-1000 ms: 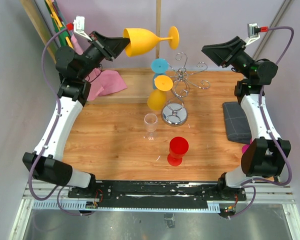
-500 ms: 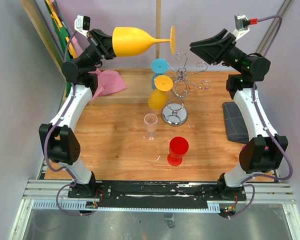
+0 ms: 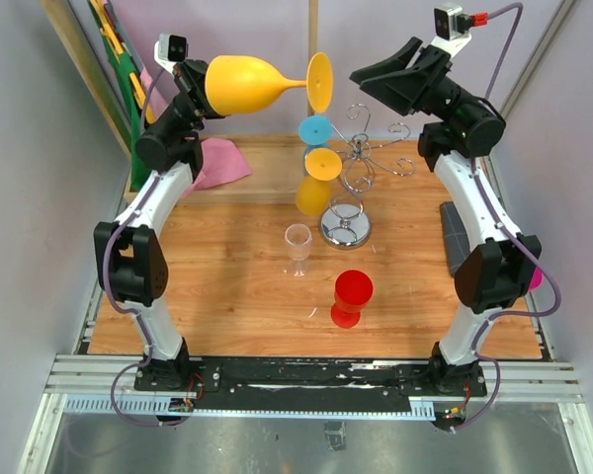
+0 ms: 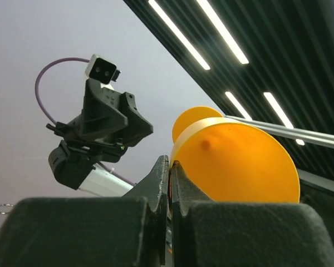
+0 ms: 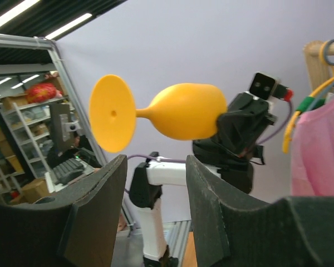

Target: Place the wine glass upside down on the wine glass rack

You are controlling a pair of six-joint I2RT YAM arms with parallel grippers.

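Left gripper (image 3: pixel 200 81): raised high over the table's far left; jaws pinched nearly together (image 4: pixel 168 169) on the rim of the wine glass, so the glass is in its hold.
Pink cloth (image 3: pixel 212 163): crumpled at the table's back left, below that arm.
Wine glass (image 3: pixel 252 84): yellow, lying on its side in the air with its bowl mouth at the left gripper. Stem and foot point right, toward the other arm. It is well above the table (image 3: pixel 227 286) and up and to the left of the rack, touching none of its arms. The right wrist view shows it side-on (image 5: pixel 183 111), its foot facing the lens.
Clear glass (image 3: pixel 297 242): stands on the table, centre, just left of the rack's base.
Blue glass (image 3: pixel 315 130): at the rack's left side, high up.
Second yellow glass (image 3: pixel 314 183): just below the blue one, also against the rack's left side.
Wine glass rack (image 3: pixel 356 163): chrome wire, curled arms, round mirrored base on the table at centre back.
Red glass (image 3: pixel 353 294): on the table, nearer than the rack.
Right gripper (image 3: pixel 368 71): held high, facing the glass's foot and close to it without touching; jaws parted about halfway (image 5: pixel 156 167), nothing between them.
Grey cloth (image 3: pixel 453 235): flat at the right edge, partly behind the right arm.
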